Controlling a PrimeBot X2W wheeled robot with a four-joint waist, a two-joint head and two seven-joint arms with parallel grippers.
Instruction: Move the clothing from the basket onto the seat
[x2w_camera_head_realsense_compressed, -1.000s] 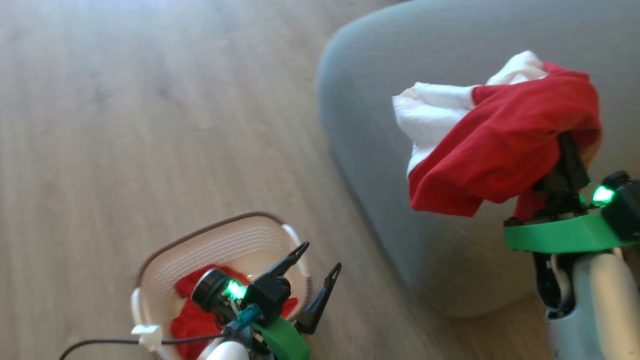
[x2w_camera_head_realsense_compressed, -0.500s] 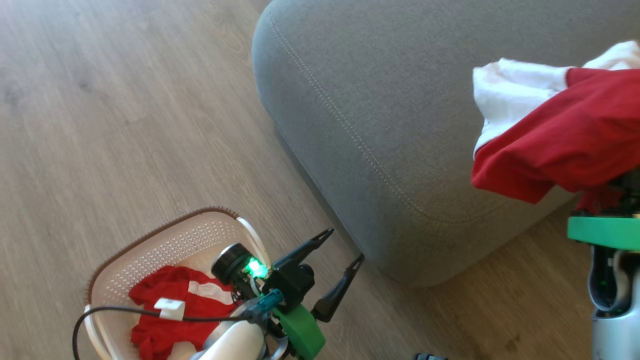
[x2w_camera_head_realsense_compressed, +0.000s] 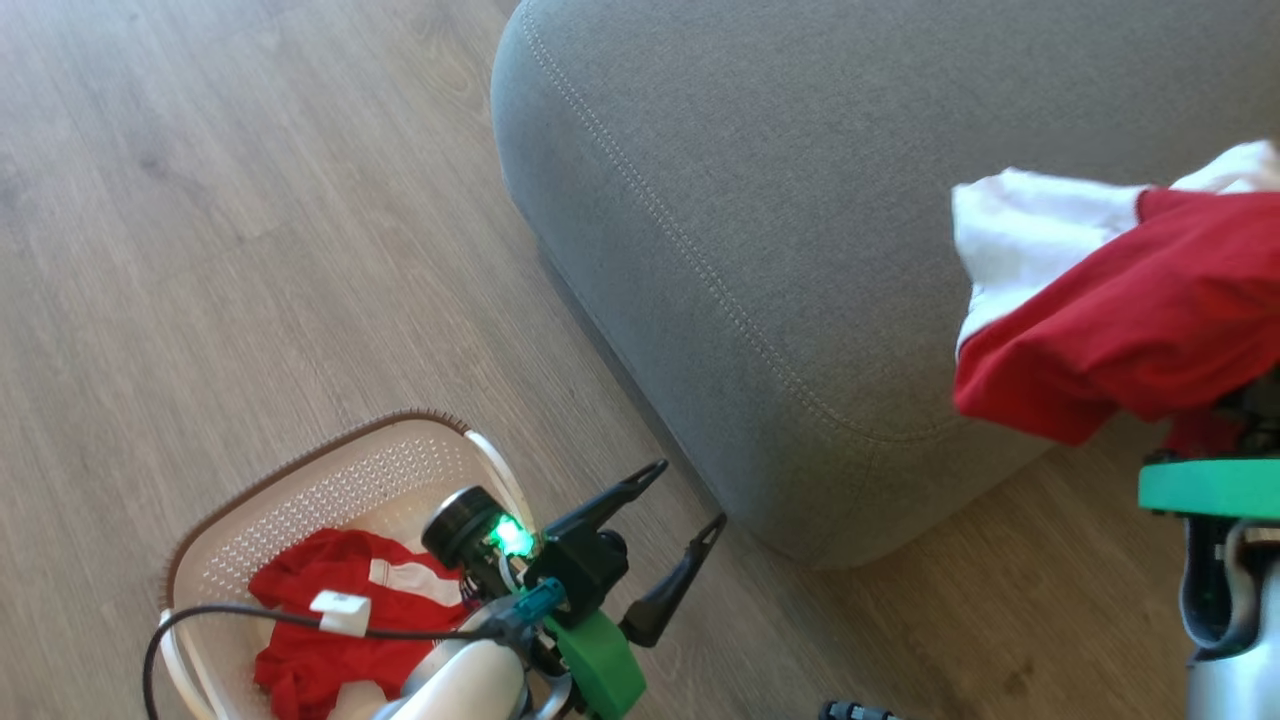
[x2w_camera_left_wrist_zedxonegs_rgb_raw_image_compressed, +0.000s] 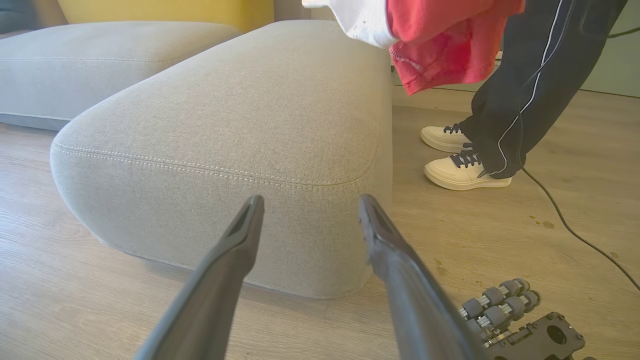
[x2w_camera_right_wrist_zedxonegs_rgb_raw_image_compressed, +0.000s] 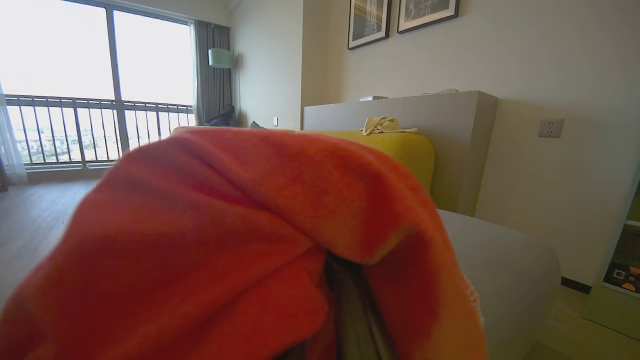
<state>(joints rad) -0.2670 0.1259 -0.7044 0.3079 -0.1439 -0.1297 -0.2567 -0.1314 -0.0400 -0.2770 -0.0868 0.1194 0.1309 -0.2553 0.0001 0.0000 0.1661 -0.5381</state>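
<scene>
Avoid releasing red garment (x2w_camera_head_realsense_compressed: 1130, 320), clamped in right gripper (x2w_camera_right_wrist_zedxonegs_rgb_raw_image_compressed: 350, 320) at frame right overhanging seat (x2w_camera_head_realsense_compressed: 800, 200) edge, or risk dropping onto floor (x2w_camera_head_realsense_compressed: 250, 250); leave left gripper (x2w_camera_head_realsense_compressed: 689, 492) spread wide beside basket (x2w_camera_head_realsense_compressed: 300, 480), lower left.

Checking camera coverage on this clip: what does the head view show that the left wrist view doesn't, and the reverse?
Head view adds: the basket with a striped red garment lying inside it. Left wrist view adds: a person's dark trousers and white shoes, plus a yellow cushion behind. Shared: the grey seat, the lifted red-and-white garment hanging near its edge, and the open left gripper.
</scene>
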